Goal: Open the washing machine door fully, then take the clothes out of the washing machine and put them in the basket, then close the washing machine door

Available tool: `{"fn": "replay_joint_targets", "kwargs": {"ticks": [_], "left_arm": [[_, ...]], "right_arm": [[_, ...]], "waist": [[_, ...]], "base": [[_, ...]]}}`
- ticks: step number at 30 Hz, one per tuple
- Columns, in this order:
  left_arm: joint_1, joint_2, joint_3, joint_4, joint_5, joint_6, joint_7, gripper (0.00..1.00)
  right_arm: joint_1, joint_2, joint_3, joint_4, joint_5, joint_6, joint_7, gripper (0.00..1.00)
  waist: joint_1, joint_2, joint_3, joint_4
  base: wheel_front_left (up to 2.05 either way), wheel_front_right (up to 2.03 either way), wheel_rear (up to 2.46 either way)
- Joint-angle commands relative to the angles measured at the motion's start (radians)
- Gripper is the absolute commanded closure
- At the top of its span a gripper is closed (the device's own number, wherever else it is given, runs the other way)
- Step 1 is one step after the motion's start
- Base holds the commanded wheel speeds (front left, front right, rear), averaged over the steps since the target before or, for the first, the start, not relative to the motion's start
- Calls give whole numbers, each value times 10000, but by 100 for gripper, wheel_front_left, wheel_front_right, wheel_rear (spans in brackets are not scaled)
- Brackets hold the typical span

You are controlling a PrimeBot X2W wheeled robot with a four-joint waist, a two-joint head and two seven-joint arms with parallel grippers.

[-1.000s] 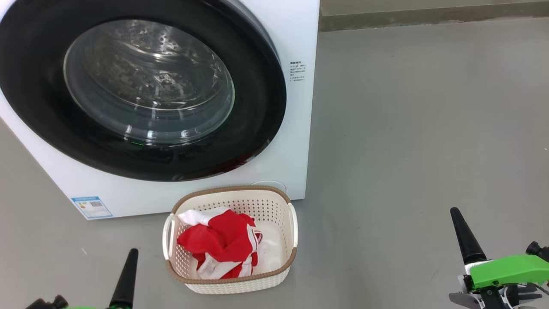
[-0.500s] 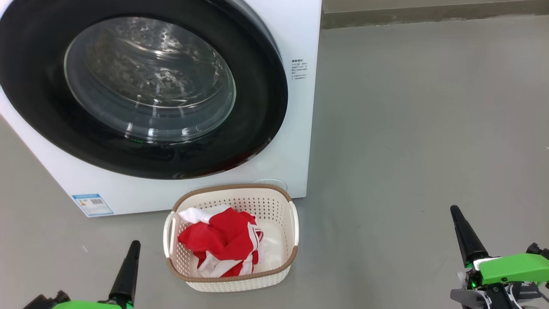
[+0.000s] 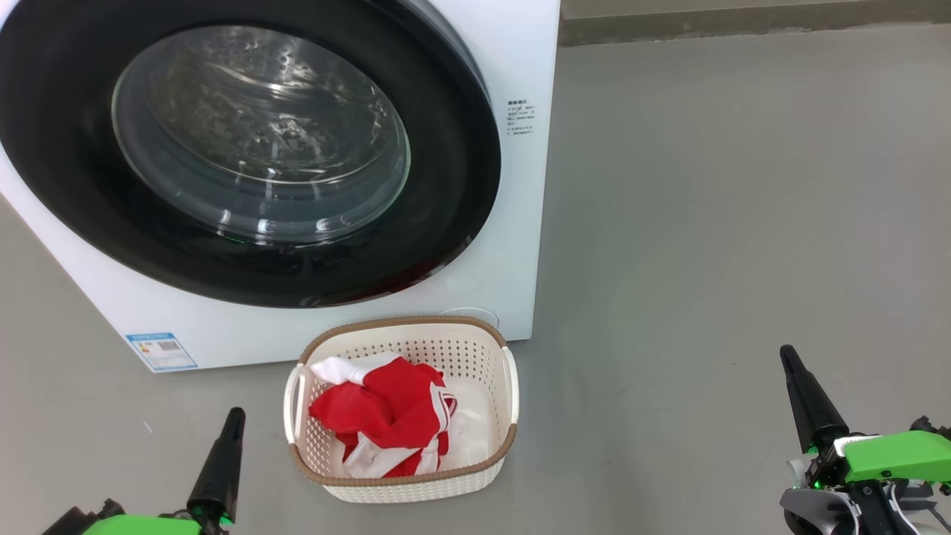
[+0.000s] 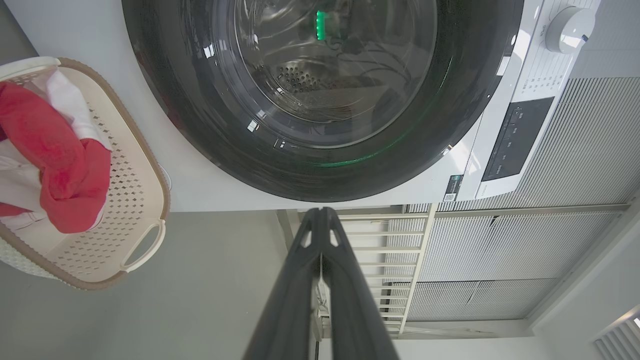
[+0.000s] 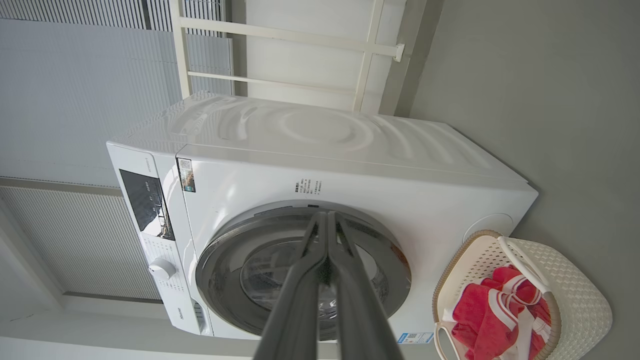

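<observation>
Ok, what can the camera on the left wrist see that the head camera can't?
The left wrist view gives the white washing machine's round white knob and flat black control panel, plus pale slatted panels behind. The head view gives instead a small blue-and-white sticker low on the machine's front, and the right gripper, jaws shut. Both have the big round black-rimmed glass door, closed, and the cream perforated plastic basket holding soft red-and-white clothes.

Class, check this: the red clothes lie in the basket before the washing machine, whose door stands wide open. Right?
No: the washing machine door is shut against the washing machine, as the head view shows. The clothes do lie in the basket before it.
</observation>
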Motion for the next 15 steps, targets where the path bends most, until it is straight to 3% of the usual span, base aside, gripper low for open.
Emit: {"fn": "replay_joint_targets", "kwargs": {"ticks": [1, 15], "left_arm": [[-395, 122, 333, -192, -81, -71, 77, 100], [-394, 122, 332, -193, -82, -71, 77, 100]], "right_arm": [[-429, -148, 167, -242, 39, -7, 60, 100], [-429, -148, 167, -242, 40, -7, 59, 100]], "waist": [[0, 0, 0, 0], [0, 0, 0, 0]], "base": [[0, 0, 0], [0, 0, 0]]}}
